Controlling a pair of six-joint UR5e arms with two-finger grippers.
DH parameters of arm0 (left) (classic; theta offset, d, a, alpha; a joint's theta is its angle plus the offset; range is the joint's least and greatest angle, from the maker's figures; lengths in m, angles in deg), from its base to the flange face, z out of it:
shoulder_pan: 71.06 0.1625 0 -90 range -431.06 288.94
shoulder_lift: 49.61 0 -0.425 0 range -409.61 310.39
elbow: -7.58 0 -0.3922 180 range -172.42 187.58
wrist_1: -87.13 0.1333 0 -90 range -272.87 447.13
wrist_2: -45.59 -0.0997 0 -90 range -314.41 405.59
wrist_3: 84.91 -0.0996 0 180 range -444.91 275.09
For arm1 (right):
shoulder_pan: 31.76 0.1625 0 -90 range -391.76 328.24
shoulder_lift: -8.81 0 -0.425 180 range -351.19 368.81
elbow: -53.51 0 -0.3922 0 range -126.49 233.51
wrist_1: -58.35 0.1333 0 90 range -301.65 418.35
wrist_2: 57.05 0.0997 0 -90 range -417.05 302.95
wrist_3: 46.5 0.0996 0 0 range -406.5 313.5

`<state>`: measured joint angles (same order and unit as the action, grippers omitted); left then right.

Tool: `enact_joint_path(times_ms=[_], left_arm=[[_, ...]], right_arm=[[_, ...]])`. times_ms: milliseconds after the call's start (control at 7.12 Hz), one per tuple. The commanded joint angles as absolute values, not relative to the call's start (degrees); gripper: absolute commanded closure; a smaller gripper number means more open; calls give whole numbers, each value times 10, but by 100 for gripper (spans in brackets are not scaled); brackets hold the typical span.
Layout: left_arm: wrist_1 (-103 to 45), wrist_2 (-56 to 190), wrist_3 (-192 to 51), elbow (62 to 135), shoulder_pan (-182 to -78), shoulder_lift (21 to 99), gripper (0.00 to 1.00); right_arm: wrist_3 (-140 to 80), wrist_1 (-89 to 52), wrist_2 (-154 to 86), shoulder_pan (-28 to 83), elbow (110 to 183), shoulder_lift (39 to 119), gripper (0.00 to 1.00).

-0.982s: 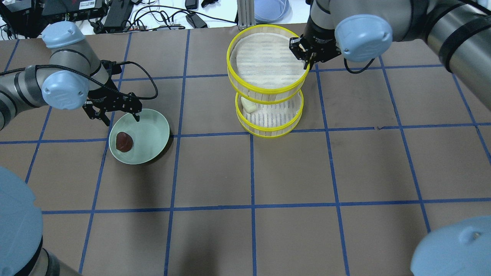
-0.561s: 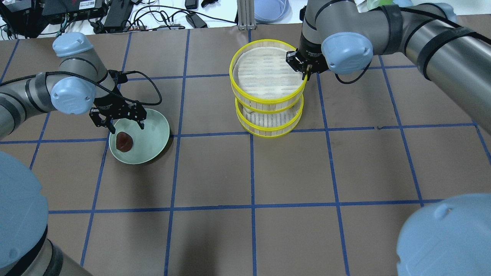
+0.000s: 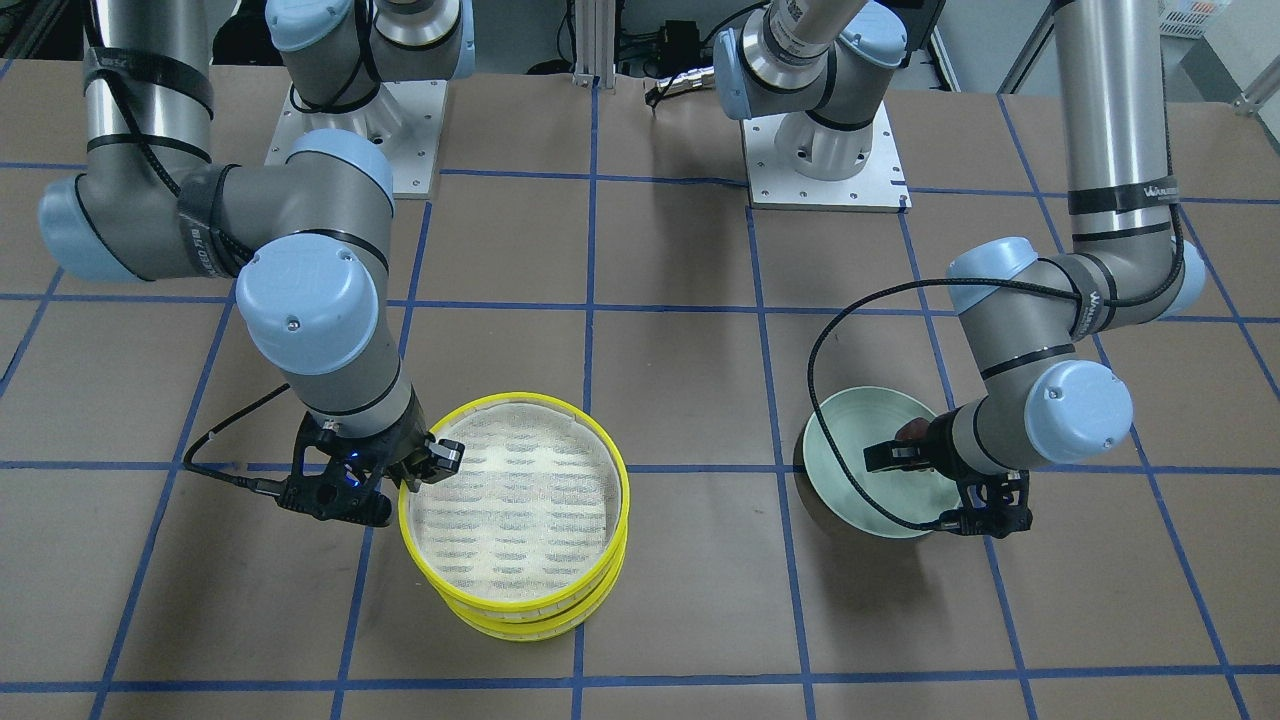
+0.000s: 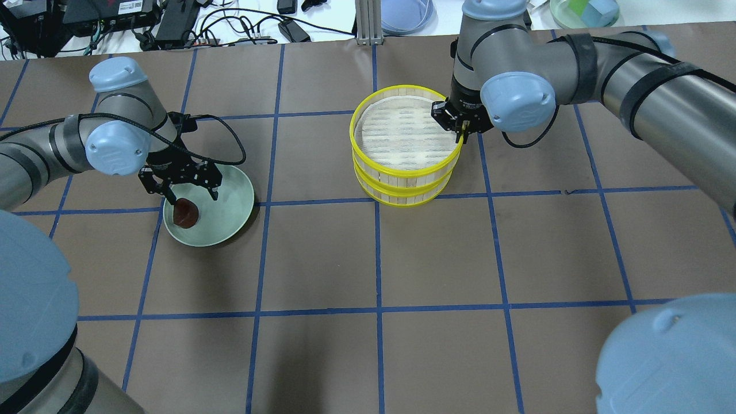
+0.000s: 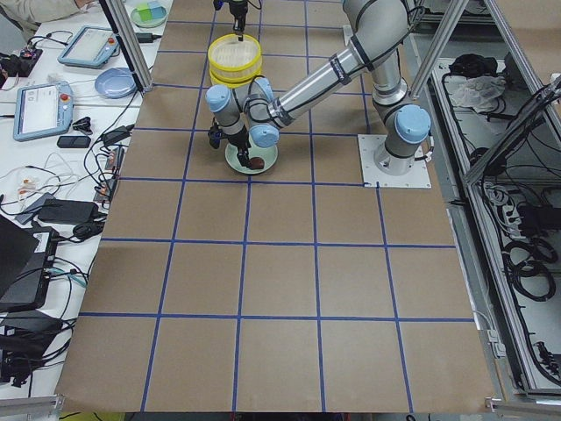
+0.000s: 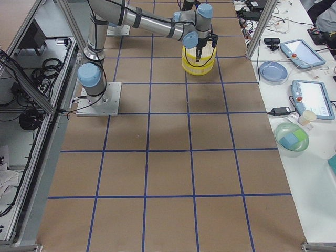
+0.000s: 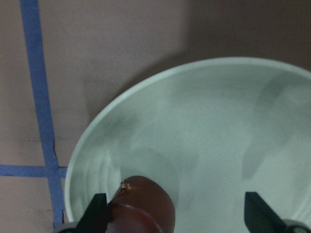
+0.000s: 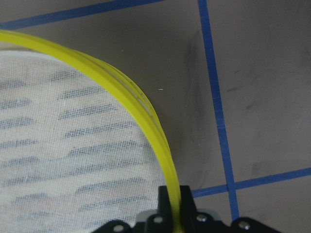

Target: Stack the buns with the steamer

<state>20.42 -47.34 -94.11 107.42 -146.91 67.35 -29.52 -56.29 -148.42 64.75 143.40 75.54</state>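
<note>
Two yellow-rimmed steamer tiers stand stacked: the upper tier (image 4: 402,129) (image 3: 515,490) sits on the lower tier (image 4: 402,195) (image 3: 530,620). My right gripper (image 4: 458,131) (image 3: 420,470) is shut on the upper tier's rim (image 8: 136,97). The cream-white bun is hidden under the upper tier. The dark brown bun (image 4: 186,212) (image 7: 143,204) lies in the pale green plate (image 4: 241,190) (image 7: 218,136). My left gripper (image 4: 190,198) (image 7: 177,216) is open, low over the plate, its fingers either side of the brown bun, which is close to one finger (image 7: 97,213).
A light blue plate (image 4: 405,14), a green bowl with blocks (image 4: 583,10) and cables and electronics (image 4: 172,23) lie beyond the table's far edge. An aluminium post (image 4: 365,23) stands behind the steamer. The brown table (image 4: 379,259) has blue grid lines.
My right gripper has lowered the upper tier onto the lower one, covering the white bun. My left gripper has moved over the plate down to the brown bun.
</note>
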Motion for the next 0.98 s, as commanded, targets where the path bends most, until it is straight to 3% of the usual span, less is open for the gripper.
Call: enact_joint_path(times_ms=[0,702,842], left_arm=[[202,-479,-942,1079,-1469,674,0],[199,-504,-936,1080,-1469,672,0],[199,-499,-935,1081,-1470,675,10]], right_arm=[[-294,-565,-1484,647,1436,753,100],[-294,-591,-1482,648,1444,749,100],[-294,-592,-1482,648,1450,750,100]])
